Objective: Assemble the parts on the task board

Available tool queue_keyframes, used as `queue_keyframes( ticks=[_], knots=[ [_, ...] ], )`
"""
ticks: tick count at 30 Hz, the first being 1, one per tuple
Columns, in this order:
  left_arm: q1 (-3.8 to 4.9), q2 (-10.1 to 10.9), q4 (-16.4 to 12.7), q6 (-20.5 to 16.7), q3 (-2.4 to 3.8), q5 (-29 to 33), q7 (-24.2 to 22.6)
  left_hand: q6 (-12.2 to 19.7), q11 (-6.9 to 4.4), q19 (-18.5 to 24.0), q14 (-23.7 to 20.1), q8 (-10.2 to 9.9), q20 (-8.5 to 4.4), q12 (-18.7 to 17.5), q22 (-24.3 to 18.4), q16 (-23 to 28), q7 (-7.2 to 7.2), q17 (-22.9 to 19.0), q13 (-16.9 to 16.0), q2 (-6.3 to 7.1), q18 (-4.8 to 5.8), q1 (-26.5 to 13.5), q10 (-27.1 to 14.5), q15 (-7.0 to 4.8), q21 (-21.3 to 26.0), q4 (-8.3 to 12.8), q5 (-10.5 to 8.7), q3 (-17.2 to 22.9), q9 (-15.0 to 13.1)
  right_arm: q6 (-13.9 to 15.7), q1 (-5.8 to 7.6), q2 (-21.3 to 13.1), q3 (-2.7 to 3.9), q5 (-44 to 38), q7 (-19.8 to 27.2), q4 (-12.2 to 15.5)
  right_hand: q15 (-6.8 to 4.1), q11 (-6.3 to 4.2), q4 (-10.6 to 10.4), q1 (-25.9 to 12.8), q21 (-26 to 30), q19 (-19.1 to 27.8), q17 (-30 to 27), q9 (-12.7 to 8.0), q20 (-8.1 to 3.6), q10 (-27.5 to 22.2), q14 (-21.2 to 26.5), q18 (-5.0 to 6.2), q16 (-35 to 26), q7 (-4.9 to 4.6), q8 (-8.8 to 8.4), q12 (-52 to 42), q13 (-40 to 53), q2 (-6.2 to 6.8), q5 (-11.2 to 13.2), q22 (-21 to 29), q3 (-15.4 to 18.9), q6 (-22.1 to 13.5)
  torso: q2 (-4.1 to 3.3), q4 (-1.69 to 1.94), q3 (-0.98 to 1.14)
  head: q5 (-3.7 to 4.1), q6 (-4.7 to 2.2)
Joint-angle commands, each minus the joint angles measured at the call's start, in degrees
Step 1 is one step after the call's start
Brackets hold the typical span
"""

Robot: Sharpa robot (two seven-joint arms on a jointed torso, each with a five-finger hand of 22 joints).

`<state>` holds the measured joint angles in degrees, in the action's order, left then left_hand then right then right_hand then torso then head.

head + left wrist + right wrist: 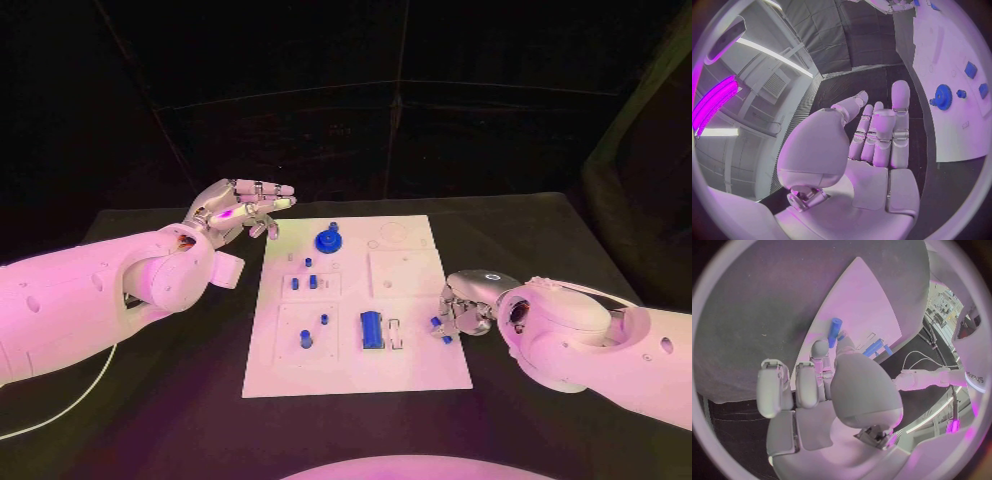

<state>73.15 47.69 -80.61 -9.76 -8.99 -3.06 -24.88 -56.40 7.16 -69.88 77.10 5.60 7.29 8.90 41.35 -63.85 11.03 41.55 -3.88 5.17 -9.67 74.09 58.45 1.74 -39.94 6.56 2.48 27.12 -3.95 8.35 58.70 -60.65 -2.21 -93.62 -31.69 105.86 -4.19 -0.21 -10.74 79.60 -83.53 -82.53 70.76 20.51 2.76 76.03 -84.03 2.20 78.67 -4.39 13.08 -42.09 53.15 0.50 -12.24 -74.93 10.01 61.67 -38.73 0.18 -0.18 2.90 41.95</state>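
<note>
Right hand is pinching a small blue part at the board's edge; left hand is hovering spread, empty. Gear seems seated; several pieces are waiting loose.

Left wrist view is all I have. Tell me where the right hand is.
Observer: The right hand is over the right edge of the board, on its near half.
Operator: Say what it has.
Observer: A small blue peg sits at its fingertips; I cannot tell whether it is gripped.
Operator: Report what is beside it on the board.
Observer: A larger blue block sits toward the board's middle, apart from the hand.
</note>
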Motion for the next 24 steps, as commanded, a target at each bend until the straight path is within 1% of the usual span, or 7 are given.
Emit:
queue_keyframes(
  ticks=[1, 6, 10, 12, 15, 18, 24],
  knots=[
    [0.08, 0.0, -0.1, 0.6, 0.05, 0.2, -0.2, 0.0, 0.05, 0.2, -0.5, 0.1, -0.05, 0.4, -0.1, -0.1, 0.07, -0.1, 0.1, -0.17, -0.81, -0.3, -0.3, -0.05, 0.3, -0.1, 0.34, -0.3, 0.1, -3.3, -0.36, 0.4, -0.31, -2.9, -0.6, -0.4, 0.13, -0.17, 1.2, 2.0, 0.4, 0.3, -0.1, -0.1, -0.26, -0.3, -2.5, 0.57, -0.4, 0.18, -0.36, 0.5, -0.2, -1.16, 2.0, -4.4, -1.0, 0.1, 0.02, 0.06, -0.06, 0.11, -0.03],
    [0.08, 0.0, -0.1, 0.6, 0.05, 0.2, -0.2, 0.0, 0.05, 0.2, -0.5, 0.1, -0.05, 0.4, -0.1, -0.1, 0.07, -0.1, 0.1, -0.17, -0.81, -0.3, -0.3, -0.05, 0.3, -0.1, 0.34, -0.3, 0.1, -4.7, -0.57, 1.0, -0.31, -4.6, -0.8, -0.5, 0.14, -0.07, 4.4, 7.5, 0.5, 0.4, -0.1, -0.8, -0.44, -1.4, -2.4, 0.57, -0.6, -0.19, -1.81, 2.2, -1.2, -2.12, 1.5, -4.4, -5.2, -0.6, 0.08, 0.02, -0.06, 0.03, 0.04],
    [0.08, 0.1, -0.1, 0.6, 0.05, 0.2, -0.2, 0.0, 0.05, 0.2, -0.5, 0.1, -0.05, 0.4, -0.1, -0.1, 0.07, -0.1, 0.1, -0.17, -0.81, -0.3, -0.3, -0.05, 0.3, -0.1, 0.34, -0.3, 0.1, -5.7, -0.9, 1.2, -0.31, -5.1, -0.9, -0.4, 0.28, 0.09, 4.7, 7.8, 0.5, 0.4, -0.1, -1.4, -0.24, -1.4, -2.4, 0.56, -0.6, -0.32, -2.45, 2.8, -1.6, -1.9, 1.1, -4.4, -6.7, -0.5, 0.18, -0.02, -0.16, 0.02, -0.09],
    [0.08, 0.1, -0.1, 0.5, 0.05, 0.2, -0.2, -0.1, 0.05, 0.2, -0.5, 0.1, -0.05, 0.4, -0.1, -0.1, 0.07, -0.1, 0.1, -0.18, -0.81, -0.3, -0.3, -0.05, 0.3, -0.1, 0.34, -0.3, 0.1, -5.2, -1.03, 1.1, -0.31, -4.6, -1.1, -0.2, 0.37, 0.15, 3.9, 6.5, 0.5, 0.4, 0.0, -1.7, -0.08, -1.1, -2.5, 0.54, -0.6, -0.31, -2.86, 2.7, -1.6, -1.64, 0.7, -4.4, -7.3, -0.3, 0.17, -0.05, -0.1, -0.08, -0.12],
    [0.08, 0.1, -0.2, 0.6, 0.05, 0.2, -0.2, -0.1, 0.05, 0.2, -0.5, 0.1, -0.05, 0.4, -0.1, -0.1, 0.07, -0.2, 0.1, -0.19, -0.81, -0.3, -0.4, -0.05, 0.3, -0.1, 0.34, -0.3, 0.1, -2.4, -1.13, 0.8, -0.3, -1.1, -1.6, 0.3, 0.62, 0.37, 1.1, 2.6, 0.2, 0.0, 0.6, -2.3, 0.05, -0.5, -2.6, 0.44, -0.3, -0.56, -3.62, 2.1, -1.2, -1.18, -2.1, -4.8, -7.3, -0.7, 0.15, 0.0, -0.04, -0.1, -0.24],
    [0.08, 0.2, -0.2, 0.7, 0.04, 0.2, -0.1, 0.0, 0.05, 0.2, -0.5, 0.1, -0.05, 0.4, -0.1, -0.1, 0.06, -0.2, 0.1, -0.19, -0.82, -0.3, -0.4, -0.05, 0.3, 0.0, 0.35, -0.3, 0.1, 0.9, -1.18, 0.3, -0.3, 3.3, -1.9, 1.2, 0.57, 0.31, -1.1, 0.4, 0.0, -0.3, 1.3, -3.2, 0.12, -0.4, -2.7, 0.36, 0.1, -0.56, -4.45, 1.7, -0.8, 0.57, -7.1, -5.2, -9.2, -0.6, 0.12, 0.03, -0.01, -0.12, -0.3],
    [0.08, 0.1, -0.2, 0.7, 0.04, 0.2, -0.1, 0.0, 0.04, 0.2, -0.5, 0.1, -0.06, 0.5, -0.1, -0.1, 0.05, -0.2, 0.1, -0.18, -0.83, -0.1, -0.5, -0.06, 0.3, 0.1, 0.35, -0.3, 0.1, 7.8, -1.2, -0.5, -0.28, 7.2, -2.0, 3.2, 0.39, 0.21, -2.5, -0.4, -0.7, -1.0, 2.4, -3.9, -0.01, 0.4, -3.0, 0.13, 0.8, -0.3, -4.71, 0.3, 0.3, 2.29, -9.5, -6.2, -12.6, 0.5, 0.03, 0.09, -0.08, -0.03, -0.4]
  ],
)
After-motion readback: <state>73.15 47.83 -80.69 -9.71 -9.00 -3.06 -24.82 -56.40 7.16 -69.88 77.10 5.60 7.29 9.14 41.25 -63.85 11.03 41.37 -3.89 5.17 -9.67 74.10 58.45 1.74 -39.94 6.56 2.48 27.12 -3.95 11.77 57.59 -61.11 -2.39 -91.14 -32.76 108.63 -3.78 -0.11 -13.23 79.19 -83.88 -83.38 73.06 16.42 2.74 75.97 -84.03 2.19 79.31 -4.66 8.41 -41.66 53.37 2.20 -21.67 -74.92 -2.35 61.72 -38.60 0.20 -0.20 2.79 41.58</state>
